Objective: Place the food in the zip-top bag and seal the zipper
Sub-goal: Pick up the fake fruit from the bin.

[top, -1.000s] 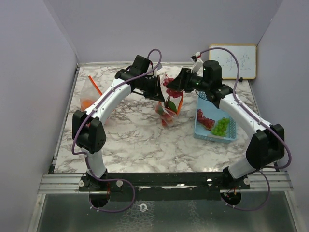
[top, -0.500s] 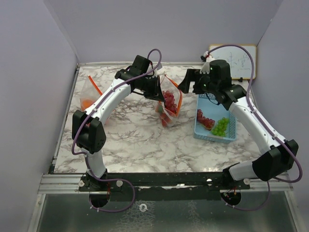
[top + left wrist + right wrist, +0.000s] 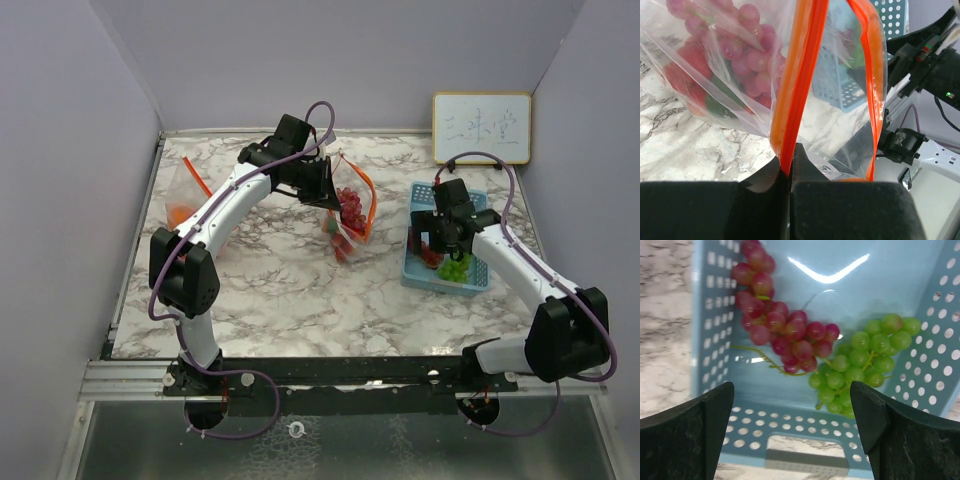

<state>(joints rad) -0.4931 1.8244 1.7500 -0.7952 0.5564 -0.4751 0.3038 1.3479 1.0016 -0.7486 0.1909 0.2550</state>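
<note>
whiteboard [image 3: 481, 128], handwritten marks across it, too small to read

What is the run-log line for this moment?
left end effector: shut on zip-top bag | right end effector: open above basket | in basket: red grapes, green grapes

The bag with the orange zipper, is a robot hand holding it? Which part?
Yes. The left gripper is shut on the zip-top bag, pinching its orange zipper strip. The right gripper is open over the basket and holds nothing.
</note>
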